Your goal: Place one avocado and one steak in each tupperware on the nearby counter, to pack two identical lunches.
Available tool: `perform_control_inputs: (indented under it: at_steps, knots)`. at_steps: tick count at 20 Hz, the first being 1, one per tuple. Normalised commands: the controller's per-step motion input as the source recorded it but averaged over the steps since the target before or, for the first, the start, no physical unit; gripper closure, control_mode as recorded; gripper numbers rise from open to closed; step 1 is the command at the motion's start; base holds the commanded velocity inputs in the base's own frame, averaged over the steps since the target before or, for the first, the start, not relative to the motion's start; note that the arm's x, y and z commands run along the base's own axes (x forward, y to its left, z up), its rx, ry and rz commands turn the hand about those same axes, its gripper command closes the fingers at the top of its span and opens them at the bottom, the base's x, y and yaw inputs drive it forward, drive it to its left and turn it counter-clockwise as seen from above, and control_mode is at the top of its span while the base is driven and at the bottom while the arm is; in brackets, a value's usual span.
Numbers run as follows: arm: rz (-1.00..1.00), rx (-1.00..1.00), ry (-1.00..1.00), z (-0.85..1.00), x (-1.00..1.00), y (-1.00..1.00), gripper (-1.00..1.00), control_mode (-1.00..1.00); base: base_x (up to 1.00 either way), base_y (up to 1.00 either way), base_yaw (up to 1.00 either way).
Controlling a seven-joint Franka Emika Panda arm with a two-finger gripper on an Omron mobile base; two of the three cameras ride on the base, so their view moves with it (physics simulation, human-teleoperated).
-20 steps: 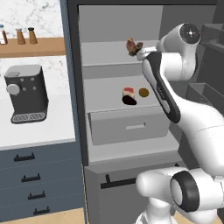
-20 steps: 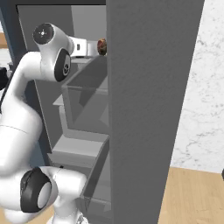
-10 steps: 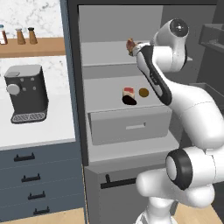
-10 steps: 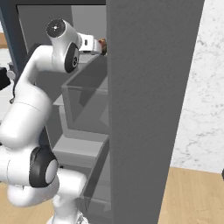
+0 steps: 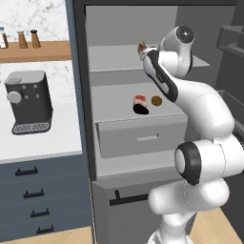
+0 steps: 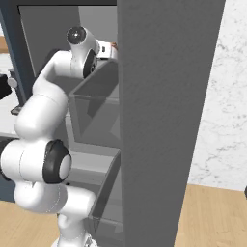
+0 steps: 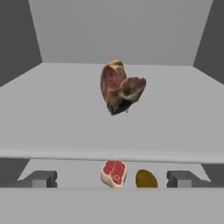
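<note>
In the hand view the end effector [image 7: 111,179] is spread wide, holding nothing. Low in the frame, between its fingertips [image 7: 41,178], a steak [image 7: 114,173] and an avocado [image 7: 146,178] lie on the lower shelf [image 7: 78,166]. At center, farther off, a second steak [image 7: 119,87] sits on the upper shelf [image 7: 52,113].

I see the upper fridge shelf [image 7: 52,100] bearing one steak [image 7: 120,86]; the lower shelf [image 5: 114,97], under it, carries a second steak [image 5: 140,104] and an avocado [image 5: 157,100].

no readable text, no labels, no brands, no numbers, no signs
</note>
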Motion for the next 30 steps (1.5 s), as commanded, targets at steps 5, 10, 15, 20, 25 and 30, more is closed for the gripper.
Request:
perform_control_inputs:
  at_steps: [5,10,15,20,25,30]
  knots:
    - [0.0,0.0,0.0,0.0,0.6,0.0,-1.0,-1.0,0.0,0.0,0.0]
    - [0.0,0.0,0.0,0.0,0.5,0.0,-1.0,-1.0,0.0,0.0,0.0]
    - [0.0,0.0,0.0,-0.01,0.39,0.0,-1.0,-1.0,0.0,0.0,0.0]
    - [0.0,0.0,0.0,-0.05,0.29,-0.05,-1.0,-1.0,0.0,0.0,0.0]
    - [-0.01,0.0,0.0,-0.14,0.29,-0.04,-1.0,-1.0,0.0,0.0,0.0]
    - [-0.02,0.0,0.02,-0.2,0.34,-0.01,-1.0,-1.0,0.0,0.0,0.0]
